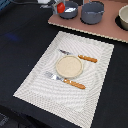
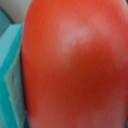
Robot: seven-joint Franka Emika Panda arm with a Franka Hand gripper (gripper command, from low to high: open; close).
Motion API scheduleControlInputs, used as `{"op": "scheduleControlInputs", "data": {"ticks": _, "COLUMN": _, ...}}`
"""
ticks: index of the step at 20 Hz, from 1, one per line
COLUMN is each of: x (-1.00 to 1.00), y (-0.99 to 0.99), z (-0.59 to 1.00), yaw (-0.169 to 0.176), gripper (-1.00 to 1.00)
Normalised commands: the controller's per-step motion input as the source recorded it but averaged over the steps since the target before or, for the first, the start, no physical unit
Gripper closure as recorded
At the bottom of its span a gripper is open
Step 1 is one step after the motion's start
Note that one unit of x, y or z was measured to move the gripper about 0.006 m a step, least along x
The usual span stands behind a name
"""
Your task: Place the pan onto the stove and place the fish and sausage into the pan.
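While I watch from far away, I see the claw (image 1: 56, 7) near the top edge of the exterior view, hanging over the pan (image 1: 69, 9), which sits on the stove (image 1: 90, 25). Directly at the claw is the sausage (image 1: 60, 8) — a red-orange piece just above the pan's rim on the side of the exterior view's left. In the wrist view the sausage (image 2: 75, 65) fills almost the whole picture, so it is very close under the camera, and I judge that the claw is pinching it, although the fingers themselves are not clear to me. A pale patch inside the pan may be the fish, but I cannot tell.

My worry is the release. The sausage hangs near the rim, not over the middle of the pan — if I let go now, this round glossy piece may hit the edge and roll off onto the stove. Beside the pan, away from the claw, stands the grey pot (image 1: 92, 12), which a wide swing could touch.
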Motion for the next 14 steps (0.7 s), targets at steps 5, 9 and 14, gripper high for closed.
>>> {"op": "scheduleControlInputs", "data": {"ticks": 5, "x": 0.33, "y": 0.86, "z": 0.06, "yaw": 0.0, "gripper": 1.0}}
{"op": "scheduleControlInputs", "data": {"ticks": 9, "x": 0.38, "y": 0.81, "z": -0.06, "yaw": 0.0, "gripper": 1.0}}
{"op": "scheduleControlInputs", "data": {"ticks": 14, "x": 0.33, "y": 0.68, "z": -0.05, "yaw": 0.0, "gripper": 1.0}}
